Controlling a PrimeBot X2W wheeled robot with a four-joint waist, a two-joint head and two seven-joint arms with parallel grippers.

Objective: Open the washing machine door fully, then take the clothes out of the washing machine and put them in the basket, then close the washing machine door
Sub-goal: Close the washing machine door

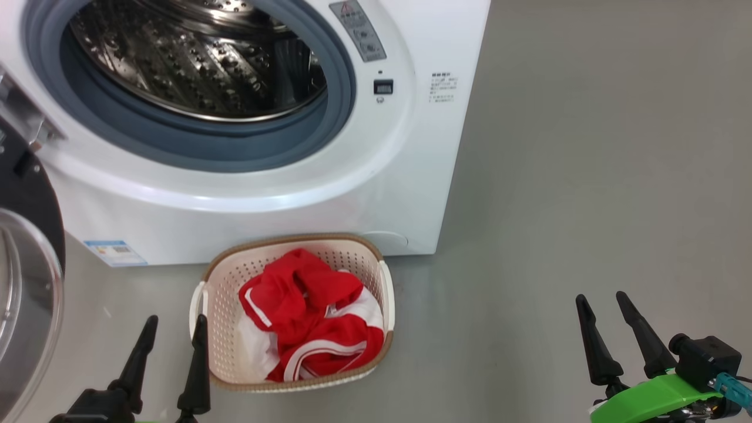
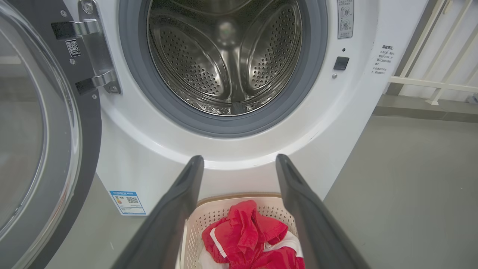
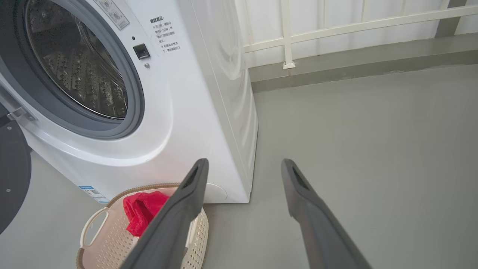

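The white washing machine stands with its steel drum bare of laundry. Its black-rimmed glass door hangs swung wide at the left, also seen as the door in the left wrist view. On the floor before the machine sits the cream basket holding the red and white clothes. My left gripper is open just left of the basket, holding nothing. My right gripper is open over bare floor to the right. The basket and clothes show at the right wrist view's lower left.
Grey floor stretches to the right of the machine. A white railing and a low grey ledge run behind it. A blue label sits low on the machine's front.
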